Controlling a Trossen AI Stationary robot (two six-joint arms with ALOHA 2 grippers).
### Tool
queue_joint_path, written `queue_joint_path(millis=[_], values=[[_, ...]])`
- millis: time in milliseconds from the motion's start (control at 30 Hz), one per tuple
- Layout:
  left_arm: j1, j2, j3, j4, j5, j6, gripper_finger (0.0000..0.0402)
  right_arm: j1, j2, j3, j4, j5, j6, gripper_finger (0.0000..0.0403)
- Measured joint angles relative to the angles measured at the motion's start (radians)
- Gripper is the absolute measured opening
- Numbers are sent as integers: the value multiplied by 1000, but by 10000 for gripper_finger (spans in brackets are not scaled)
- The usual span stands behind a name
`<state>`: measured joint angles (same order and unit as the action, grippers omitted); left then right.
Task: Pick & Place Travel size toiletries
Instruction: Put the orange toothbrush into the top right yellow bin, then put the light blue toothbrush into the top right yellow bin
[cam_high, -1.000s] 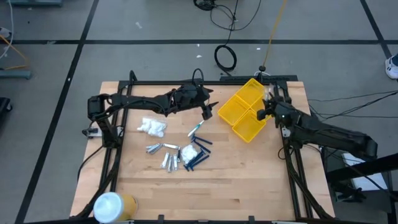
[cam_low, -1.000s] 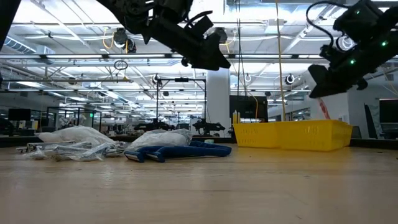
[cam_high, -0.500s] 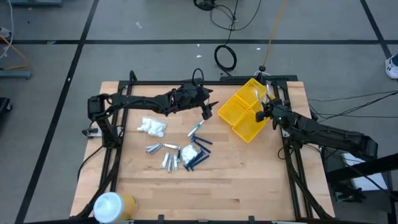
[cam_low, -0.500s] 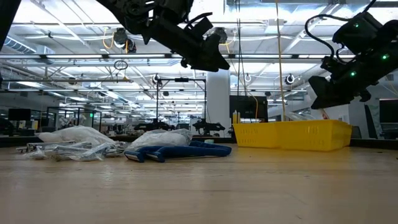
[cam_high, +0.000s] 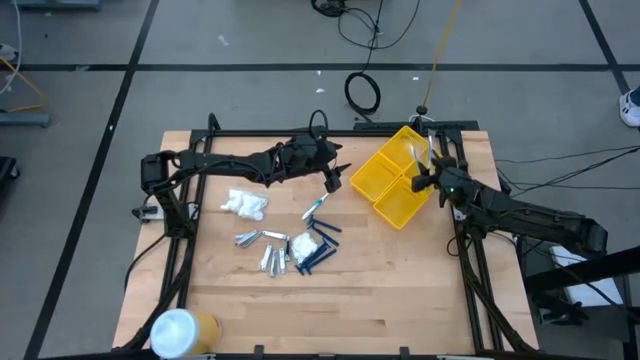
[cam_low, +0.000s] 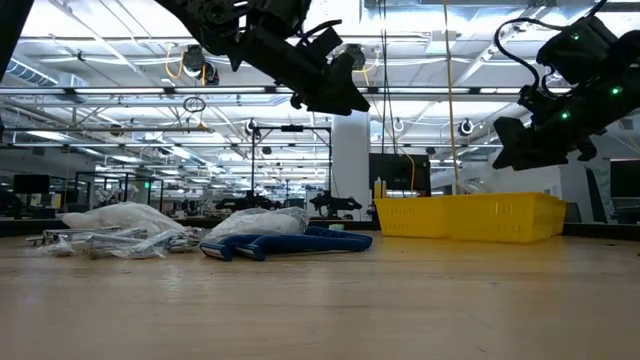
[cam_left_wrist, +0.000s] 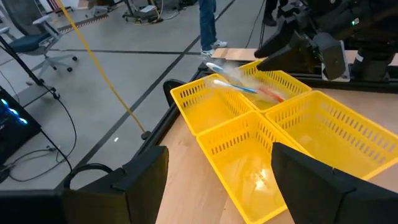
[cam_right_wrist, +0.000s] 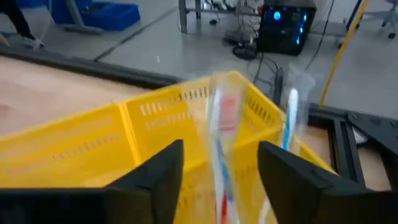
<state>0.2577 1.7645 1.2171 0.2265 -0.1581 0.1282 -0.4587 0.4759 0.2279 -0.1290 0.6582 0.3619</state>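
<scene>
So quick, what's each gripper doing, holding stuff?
Left gripper: open, holding nothing, up above the table.
Right gripper: open over the yellow bin, a clear toothbrush packet dropping out.

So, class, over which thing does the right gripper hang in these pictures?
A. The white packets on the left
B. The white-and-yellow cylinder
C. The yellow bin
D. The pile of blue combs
C: in the high view the right gripper hangs over the yellow bin, with a clear-wrapped toothbrush in the air above the bin's far compartment.
</scene>
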Motion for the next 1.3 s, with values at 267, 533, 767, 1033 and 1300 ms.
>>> queue_joint_path(millis=[267,533,767,1033,1300], values=[[0,1,0,-22,0,-3,279,-1,32,0,268,-100,-63,259],[0,1,0,-9,0,-7,269,-80,312,0,409,-244,-57,232],[-3,1,0,-22,0,-36,269,-180,520,1,528,-239,-139,208],[-5,1,0,-22,0,-29,269,-254,508,5,506,-238,-193,189],[-4,1,0,-22,0,-28,269,-239,349,5,519,-327,-261,175]])
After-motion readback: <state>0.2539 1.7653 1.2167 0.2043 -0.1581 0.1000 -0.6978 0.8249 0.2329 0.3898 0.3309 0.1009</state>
